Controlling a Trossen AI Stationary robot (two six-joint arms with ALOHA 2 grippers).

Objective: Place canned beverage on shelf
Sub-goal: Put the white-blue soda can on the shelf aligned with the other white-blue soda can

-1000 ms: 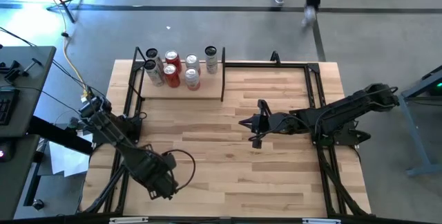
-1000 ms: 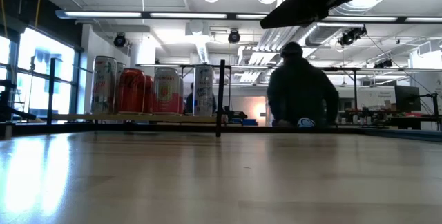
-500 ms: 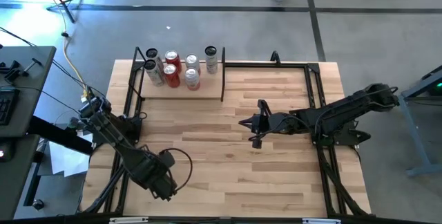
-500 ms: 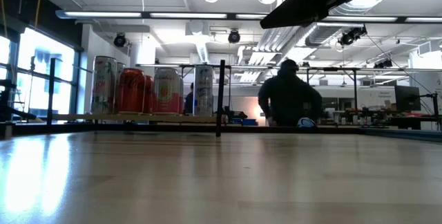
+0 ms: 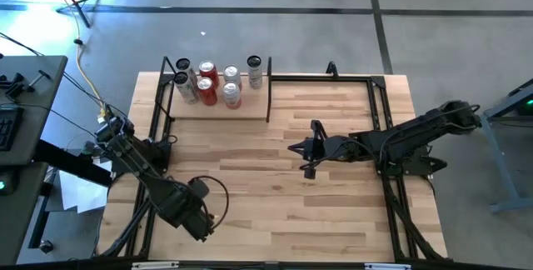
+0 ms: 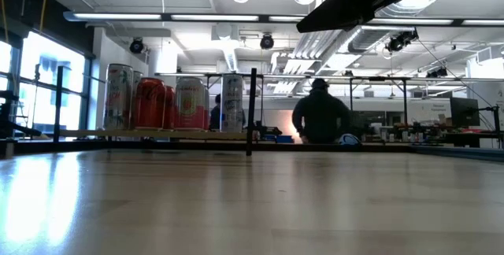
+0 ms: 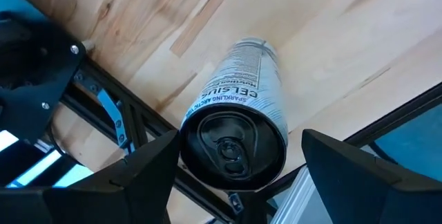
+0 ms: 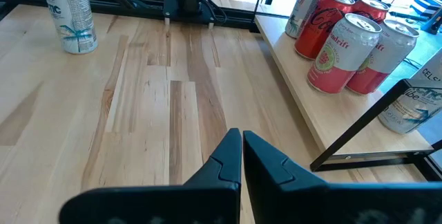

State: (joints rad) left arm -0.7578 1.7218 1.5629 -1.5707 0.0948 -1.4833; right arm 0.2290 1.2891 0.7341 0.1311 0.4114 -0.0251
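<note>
A silver Celsius can (image 7: 238, 124) stands upright on the table near its near-left corner; it also shows in the right wrist view (image 8: 69, 13). My left gripper (image 7: 240, 141) is open above it, pointing down, one finger on either side of the can's top. In the high view my left gripper (image 5: 197, 213) hides the can. The light-wood shelf (image 5: 218, 110) stands at the far left and carries several cans (image 5: 218, 82), red and silver. My right gripper (image 5: 291, 147) is shut and empty over the table's middle.
Black metal frame rails (image 5: 379, 112) run along the table's left, right and far edges. The shelf's black upright (image 5: 268, 95) stands at its right end. A person (image 6: 319, 117) stands in the room beyond the table's far edge.
My left gripper has turned slightly in place. The person behind the table has walked farther away.
</note>
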